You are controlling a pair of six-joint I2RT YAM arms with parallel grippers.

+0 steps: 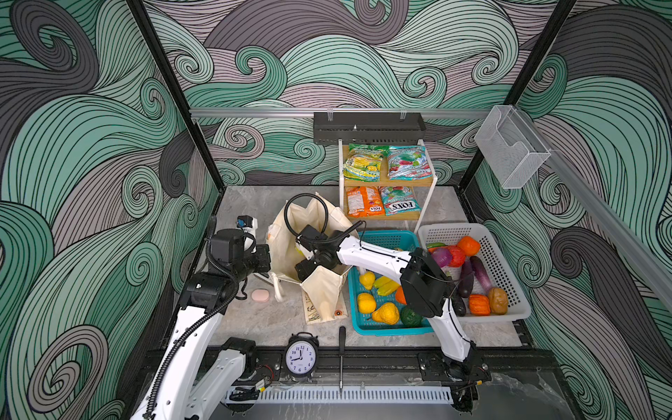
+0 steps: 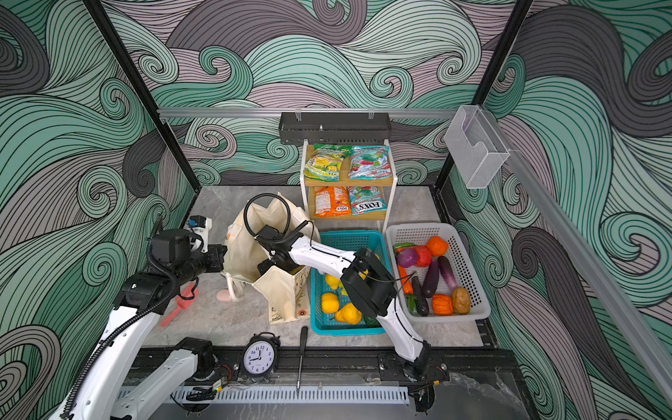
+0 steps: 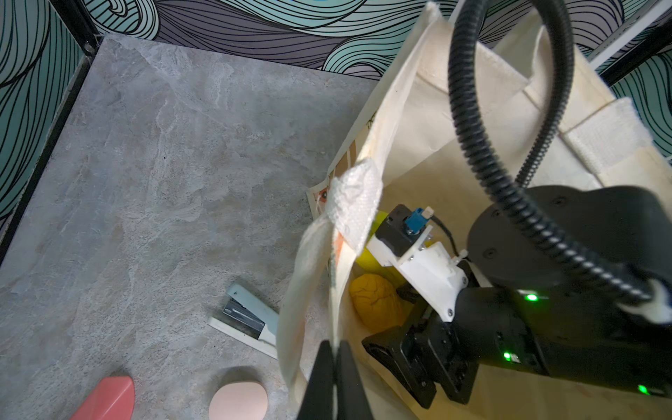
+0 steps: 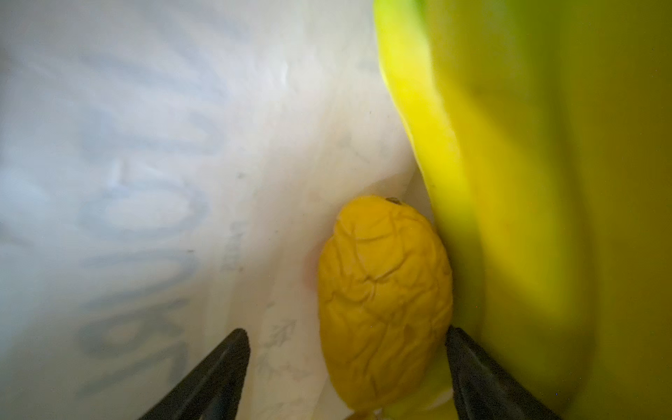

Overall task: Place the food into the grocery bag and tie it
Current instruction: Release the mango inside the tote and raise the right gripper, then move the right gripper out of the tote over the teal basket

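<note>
Your right pincer gapes wide inside the canvas tote, wrinkled yellow fruit loose between its jaws; your left pincer is clamped on the tote's rim.

Both top views look steeply down from high at the front over the whole table, almost identically. The left wrist view peers closely into the grocery bag. The right wrist view, inside it, shares the yellow-orange fruit.
</note>
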